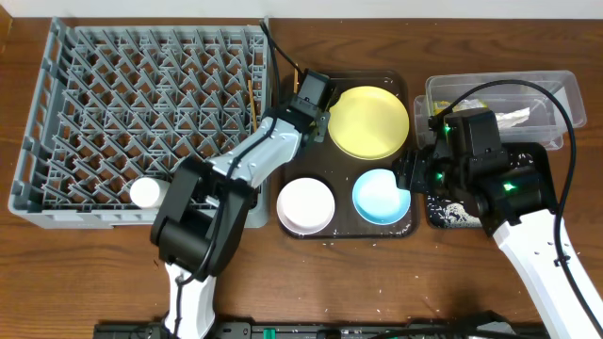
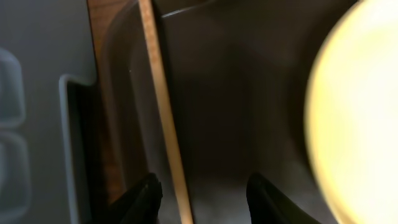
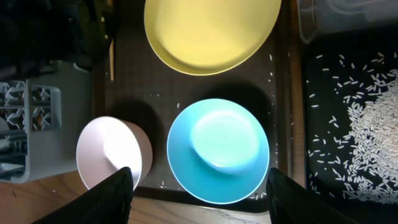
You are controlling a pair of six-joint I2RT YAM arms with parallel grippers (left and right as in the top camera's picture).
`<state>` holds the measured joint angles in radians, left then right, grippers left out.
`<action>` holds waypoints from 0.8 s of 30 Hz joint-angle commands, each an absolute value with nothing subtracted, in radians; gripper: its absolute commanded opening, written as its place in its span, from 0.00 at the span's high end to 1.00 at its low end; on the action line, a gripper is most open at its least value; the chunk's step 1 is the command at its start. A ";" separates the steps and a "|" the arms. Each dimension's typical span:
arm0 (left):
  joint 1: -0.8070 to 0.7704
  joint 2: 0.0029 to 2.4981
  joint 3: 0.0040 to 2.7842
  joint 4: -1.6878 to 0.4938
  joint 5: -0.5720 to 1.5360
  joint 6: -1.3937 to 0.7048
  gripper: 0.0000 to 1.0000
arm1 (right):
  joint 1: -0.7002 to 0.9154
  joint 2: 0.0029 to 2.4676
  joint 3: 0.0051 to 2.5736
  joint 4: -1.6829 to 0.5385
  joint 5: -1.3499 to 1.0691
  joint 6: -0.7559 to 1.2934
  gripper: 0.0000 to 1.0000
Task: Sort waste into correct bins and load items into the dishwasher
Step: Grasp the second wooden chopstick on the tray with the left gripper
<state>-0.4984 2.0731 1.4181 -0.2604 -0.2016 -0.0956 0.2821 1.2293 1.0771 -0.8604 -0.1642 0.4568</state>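
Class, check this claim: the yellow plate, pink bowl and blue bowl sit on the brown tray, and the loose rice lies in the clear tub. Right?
One slip: the loose rice lies in the black tray, not the clear tub; the right wrist view shows it. The yellow plate, pink bowl and blue bowl do sit on the brown tray.

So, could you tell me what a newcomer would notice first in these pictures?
The big grey rack fills the left of the overhead view, a white cup at its front edge. Beside it, a brown tray holds a yellow plate, pink bowl and blue bowl. At the right, rice is scattered over a black tray.
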 commanded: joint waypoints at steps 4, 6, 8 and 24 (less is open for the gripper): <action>-0.455 2.138 1.427 -0.229 -0.228 -0.083 0.53 | 0.289 1.230 1.078 -0.859 -0.162 0.467 0.34; -0.448 2.160 1.427 -0.226 -0.210 -0.084 0.53 | 0.289 1.230 1.078 -0.859 -0.162 0.467 0.34; -0.448 2.174 1.427 -0.226 -0.180 -0.087 0.53 | 0.289 1.230 1.078 -0.858 -0.162 0.467 0.34; -0.449 2.176 1.425 -0.243 -0.097 -0.117 0.92 | 0.289 1.230 1.078 -0.858 -0.163 0.467 0.35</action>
